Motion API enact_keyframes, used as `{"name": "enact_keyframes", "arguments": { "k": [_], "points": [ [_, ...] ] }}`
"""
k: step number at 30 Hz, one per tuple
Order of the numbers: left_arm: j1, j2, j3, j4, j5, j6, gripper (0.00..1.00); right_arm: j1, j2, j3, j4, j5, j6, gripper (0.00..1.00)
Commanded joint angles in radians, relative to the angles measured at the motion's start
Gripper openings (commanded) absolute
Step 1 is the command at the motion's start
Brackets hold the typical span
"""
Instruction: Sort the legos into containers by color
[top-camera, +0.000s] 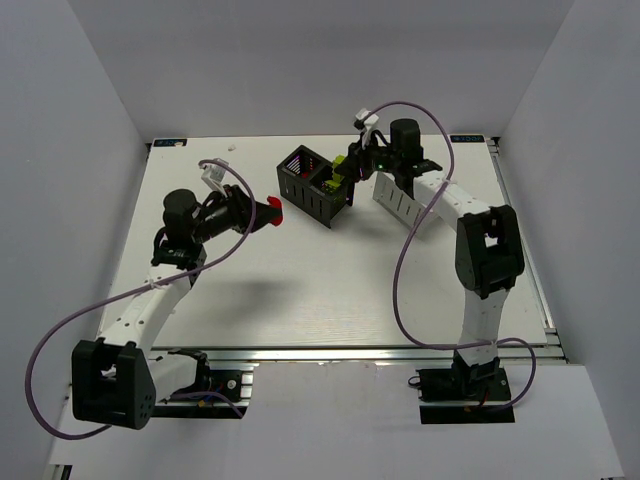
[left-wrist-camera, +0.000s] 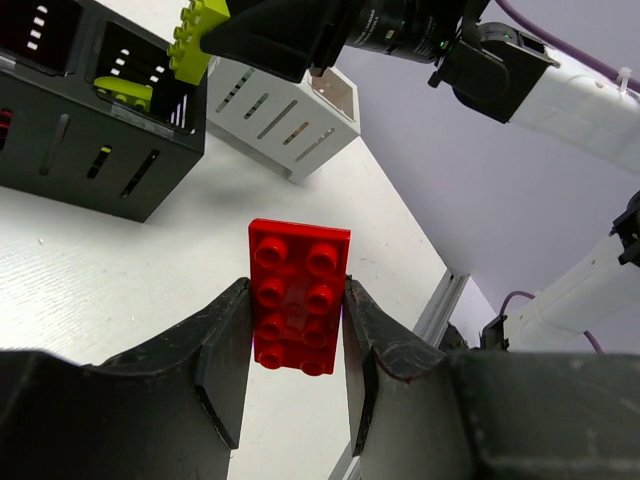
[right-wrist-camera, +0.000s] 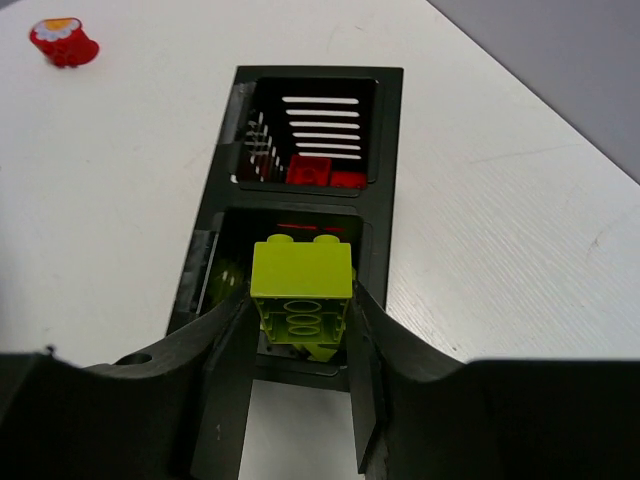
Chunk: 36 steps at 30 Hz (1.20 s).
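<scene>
My left gripper (left-wrist-camera: 297, 292) is shut on a flat red lego (left-wrist-camera: 298, 270), studs facing the camera, held above the table in front of the black container (left-wrist-camera: 90, 150). From above, the red lego (top-camera: 271, 212) sits left of the black container (top-camera: 315, 187). My right gripper (right-wrist-camera: 300, 300) is shut on a lime-green lego (right-wrist-camera: 300, 280) over the near compartment of the black container (right-wrist-camera: 385, 180). That compartment holds more lime legos (left-wrist-camera: 125, 92). The far compartment holds red legos (right-wrist-camera: 322, 172). From above, a white container (left-wrist-camera: 285, 120) stands to the right of the black one.
A small red piece with a pale top (right-wrist-camera: 63, 40) lies on the table beyond the black container. The table's metal edge rail (left-wrist-camera: 440, 300) runs close by on the right of the left wrist view. The right arm (top-camera: 485, 250) reaches over the back right of the table.
</scene>
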<state>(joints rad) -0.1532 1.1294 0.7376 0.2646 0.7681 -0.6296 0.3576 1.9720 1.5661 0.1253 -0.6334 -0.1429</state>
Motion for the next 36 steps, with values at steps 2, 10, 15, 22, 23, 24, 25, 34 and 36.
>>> {"name": "enact_keyframes", "arguments": {
  "k": [2,10,15,22,23,24,25,34,36],
  "points": [
    [0.004,0.02,0.049,-0.024,-0.029,-0.021,0.0,0.011,0.025,0.071,0.042,0.037,-0.047,0.0],
    [0.003,0.095,0.111,-0.007,-0.047,-0.053,0.0,0.023,0.07,0.103,0.036,0.02,-0.04,0.1],
    [0.003,0.165,0.181,-0.01,-0.052,-0.045,0.0,0.03,0.077,0.097,0.019,-0.002,-0.04,0.27],
    [-0.025,0.375,0.442,-0.194,-0.122,0.074,0.0,0.03,0.044,0.04,0.014,-0.034,-0.043,0.59],
    [-0.038,0.43,0.474,-0.24,-0.136,0.091,0.0,0.029,0.033,0.031,0.025,-0.041,-0.043,0.62],
    [-0.046,0.458,0.543,-0.275,-0.166,0.122,0.0,0.026,0.009,0.011,0.03,-0.046,-0.044,0.66],
    [-0.052,0.484,0.572,-0.298,-0.179,0.134,0.0,0.024,-0.004,0.003,0.031,-0.057,-0.046,0.7],
    [-0.109,0.69,0.775,-0.292,-0.314,0.228,0.03,-0.042,-0.17,-0.078,0.007,-0.224,-0.056,0.89],
    [-0.118,0.716,0.795,-0.278,-0.346,0.238,0.04,-0.071,-0.192,-0.095,-0.001,-0.326,-0.054,0.89]
  ]
}}
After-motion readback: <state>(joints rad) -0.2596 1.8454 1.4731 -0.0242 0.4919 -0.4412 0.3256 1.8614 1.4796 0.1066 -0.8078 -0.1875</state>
